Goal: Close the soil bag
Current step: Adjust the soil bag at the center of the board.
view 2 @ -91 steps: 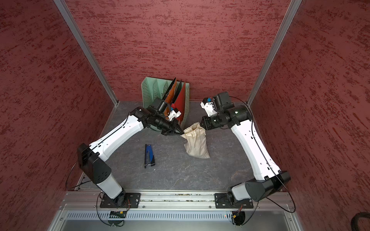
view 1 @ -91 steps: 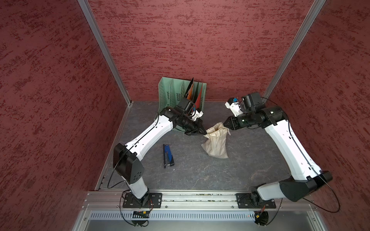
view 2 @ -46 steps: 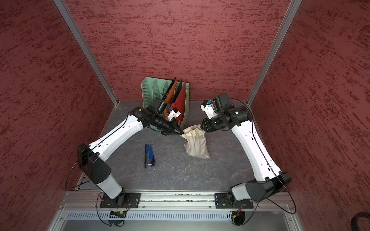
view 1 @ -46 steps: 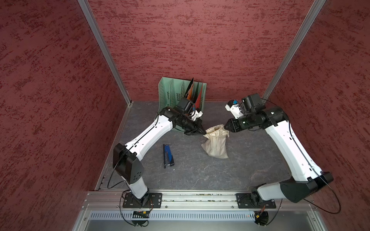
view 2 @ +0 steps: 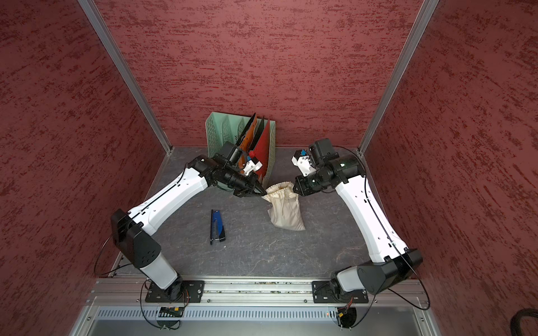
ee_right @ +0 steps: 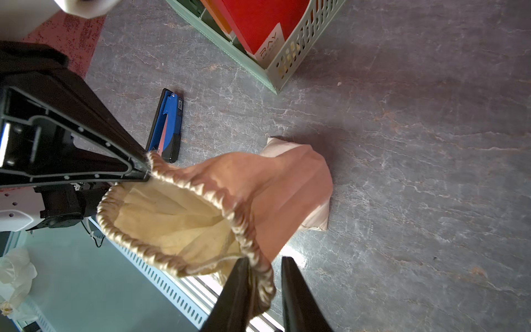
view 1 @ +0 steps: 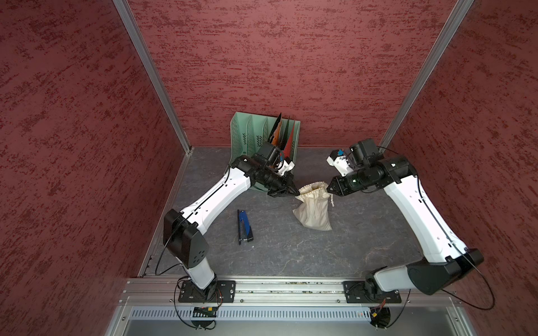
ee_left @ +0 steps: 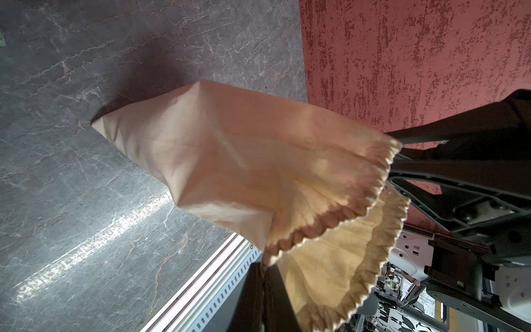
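The left gripper has its jaws pressed together on the frilly rim of the soil bag. The right gripper has its jaws a little apart; the other side of the rim sits between them and leans on one finger, so I think it is not pinching yet.

The bag's bottom rests on the desk, near the middle and slightly toward the front; its neck is lifted up between the two grippers. The mouth gapes wide and you can look right inside, so the bag is not closed. A thin cord hangs loose next to the right gripper. I think most of the job is left: the right side needs a firm hold, then the neck must be pulled tight.

The green file rack stands just behind the left gripper, so there is little room that way. The blue stapler lies well apart, on the left arm's side. The desk is bare in front of the bag and beside the right arm, so there is room to pull; the red walls close in the sides and back.
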`<state>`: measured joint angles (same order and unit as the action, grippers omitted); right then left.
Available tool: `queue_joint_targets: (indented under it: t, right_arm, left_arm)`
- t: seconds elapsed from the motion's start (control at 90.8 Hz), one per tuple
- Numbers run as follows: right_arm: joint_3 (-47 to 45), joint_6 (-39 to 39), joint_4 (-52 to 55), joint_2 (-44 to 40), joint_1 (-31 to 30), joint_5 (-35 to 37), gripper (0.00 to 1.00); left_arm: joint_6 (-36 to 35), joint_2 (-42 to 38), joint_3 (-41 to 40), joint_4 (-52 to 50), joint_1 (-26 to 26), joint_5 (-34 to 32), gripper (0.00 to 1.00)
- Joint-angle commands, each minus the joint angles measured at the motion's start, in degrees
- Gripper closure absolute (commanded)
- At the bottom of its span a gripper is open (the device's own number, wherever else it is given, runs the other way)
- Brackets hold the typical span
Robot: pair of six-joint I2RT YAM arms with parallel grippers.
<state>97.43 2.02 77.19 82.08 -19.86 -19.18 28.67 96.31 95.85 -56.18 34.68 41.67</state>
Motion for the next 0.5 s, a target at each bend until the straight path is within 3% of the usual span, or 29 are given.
queue_joint_targets:
  t: [0.0, 0.132, 0.485]
  right_arm:
    - [-0.5, -0.3, -1.1, -0.5, 0.3, -1.2, 0.81]
    - [-0.4, -0.9, -1.6, -0.7, 0.4, -1.4, 1.0]
    - [2.5, -3.8, -4.1, -3.6, 0.5, 3.0, 1.0]
  left_arm:
    - [-0.3, -1.7, -0.6, 0.1, -0.1, -0.4, 1.0]
    - [-0.2, -1.9, -0.8, 0.1, -0.1, -0.5, 1.0]
    - [-0.4, -1.3, -0.1, -0.3, -0.1, -0.5, 1.0]
